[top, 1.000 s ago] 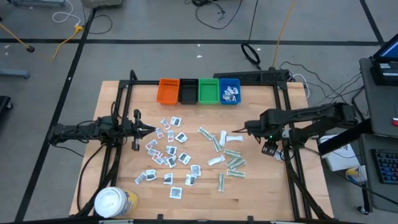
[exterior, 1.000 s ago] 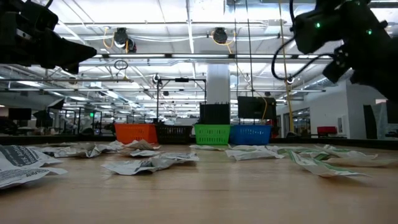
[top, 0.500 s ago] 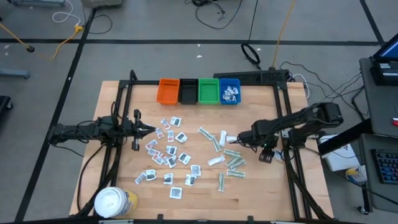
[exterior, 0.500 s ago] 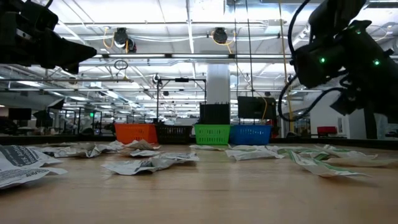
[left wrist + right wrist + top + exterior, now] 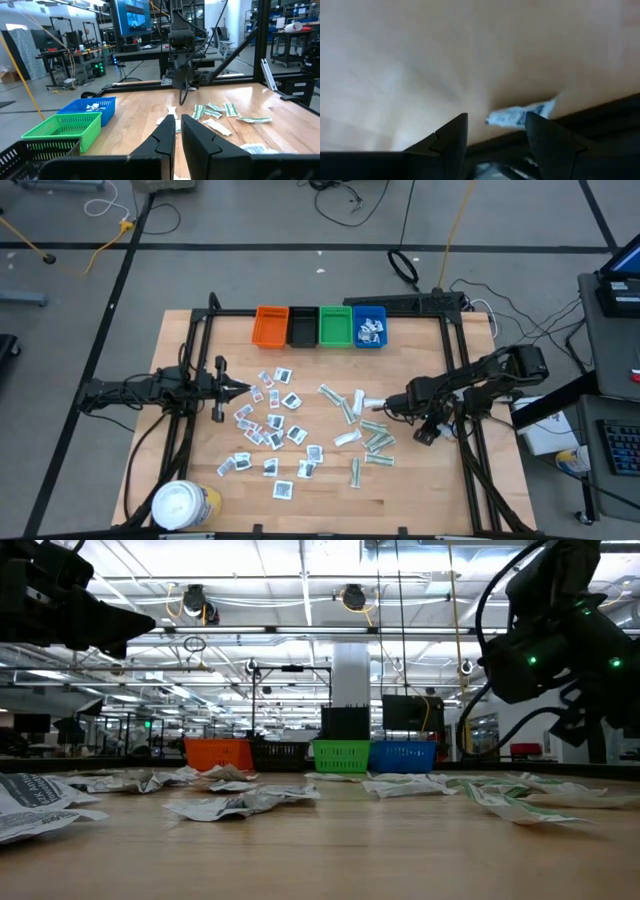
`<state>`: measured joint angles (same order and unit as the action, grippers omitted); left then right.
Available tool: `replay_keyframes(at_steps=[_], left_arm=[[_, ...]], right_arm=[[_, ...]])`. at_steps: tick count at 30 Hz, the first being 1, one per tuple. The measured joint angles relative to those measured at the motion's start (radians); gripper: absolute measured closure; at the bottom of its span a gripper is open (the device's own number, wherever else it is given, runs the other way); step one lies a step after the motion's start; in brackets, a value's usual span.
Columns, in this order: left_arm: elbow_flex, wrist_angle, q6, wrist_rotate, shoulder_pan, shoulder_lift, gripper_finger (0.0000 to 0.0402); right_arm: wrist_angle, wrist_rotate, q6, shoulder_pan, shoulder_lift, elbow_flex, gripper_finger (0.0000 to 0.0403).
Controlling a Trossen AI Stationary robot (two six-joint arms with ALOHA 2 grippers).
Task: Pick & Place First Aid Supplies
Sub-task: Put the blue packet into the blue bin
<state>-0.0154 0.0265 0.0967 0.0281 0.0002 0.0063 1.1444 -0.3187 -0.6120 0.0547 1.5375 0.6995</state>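
Hovering low over the table, my right gripper (image 5: 496,131) has its jaws apart, empty, with one white packet (image 5: 520,115) lying flat just ahead between the fingertips, long axis across the gap. It sits against the black frame rail; the right arm is far nearer. Left gripper (image 5: 240,389) waits, nearly closed, empty, beside the sachets (image 5: 272,425). No print is legible.
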Motion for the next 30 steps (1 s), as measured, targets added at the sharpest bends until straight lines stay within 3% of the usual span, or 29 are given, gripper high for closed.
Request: replay_keyframes(at_steps=[8,18,30], left_arm=[[0.0,0.0,0.0,0.0,0.0,0.0,0.0364],[0.0,0.0,0.0,0.0,0.0,0.0,0.0364],[0.0,0.0,0.0,0.0,0.0,0.0,0.0364]], right_arm=[[-0.095,-0.005,-0.118,0.0,-0.002,-0.036,0.023],[-0.102,-0.013,-0.104,0.0,0.0,-0.04,0.0391],[0.121,0.063,0.076,-0.003,-0.061,0.202,0.0401]])
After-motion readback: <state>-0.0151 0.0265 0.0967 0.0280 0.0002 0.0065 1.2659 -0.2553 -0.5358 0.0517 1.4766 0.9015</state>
